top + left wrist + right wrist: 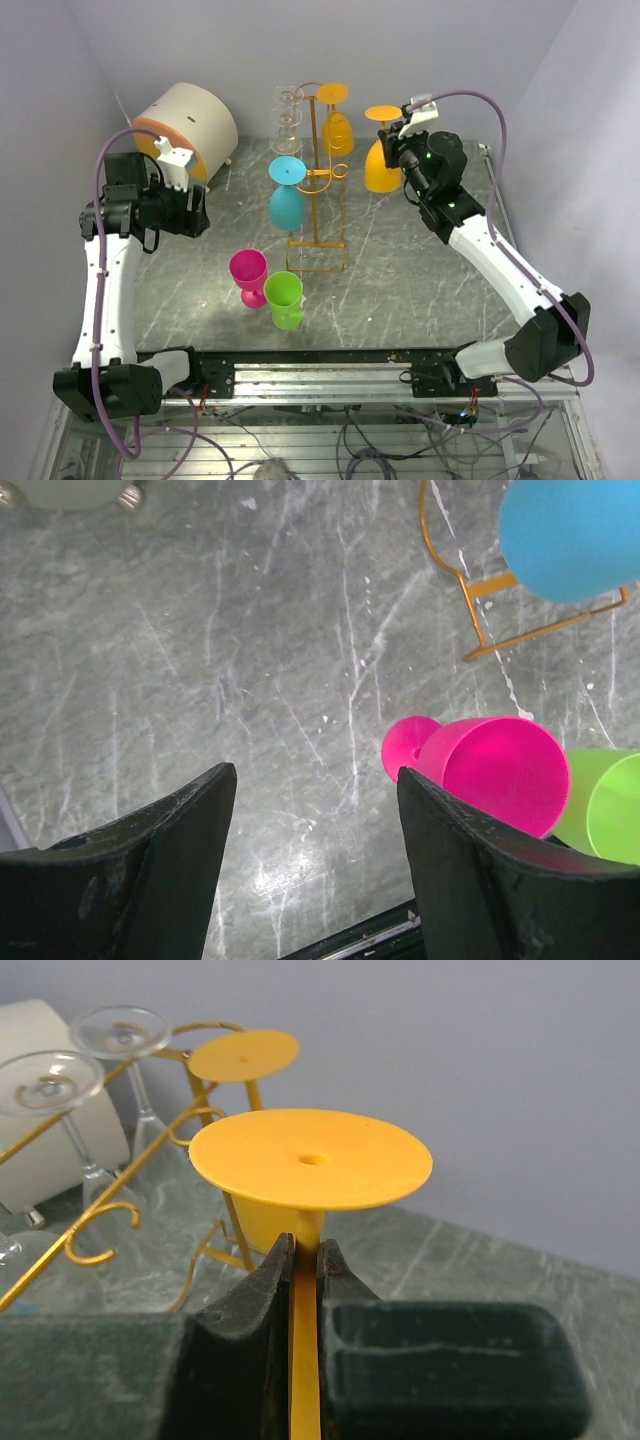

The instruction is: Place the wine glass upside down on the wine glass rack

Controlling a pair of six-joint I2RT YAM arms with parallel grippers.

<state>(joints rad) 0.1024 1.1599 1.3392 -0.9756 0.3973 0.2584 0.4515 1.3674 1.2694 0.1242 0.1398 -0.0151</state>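
An orange wine glass (pixel 381 165) hangs upside down, foot up, to the right of the wine glass rack (pixel 316 175). My right gripper (pixel 393 140) is shut on its stem just below the round foot (pixel 310 1160); the wrist view shows the right gripper (pixel 302 1245) pinching that stem. The gold wire rack (pixel 100 1235) lies to the left of the held glass. My left gripper (pixel 195 212) hovers open and empty over the table, and in its own view the left gripper (pixel 315 780) has a pink glass (pixel 500 770) just to its right.
The rack carries a blue glass (pixel 286 200), another orange glass (pixel 336 128) and three clear glasses (pixel 287 110). A pink glass (pixel 248 272) and a green glass (pixel 285 300) stand upright near the front. A cream drum (pixel 185 125) sits back left.
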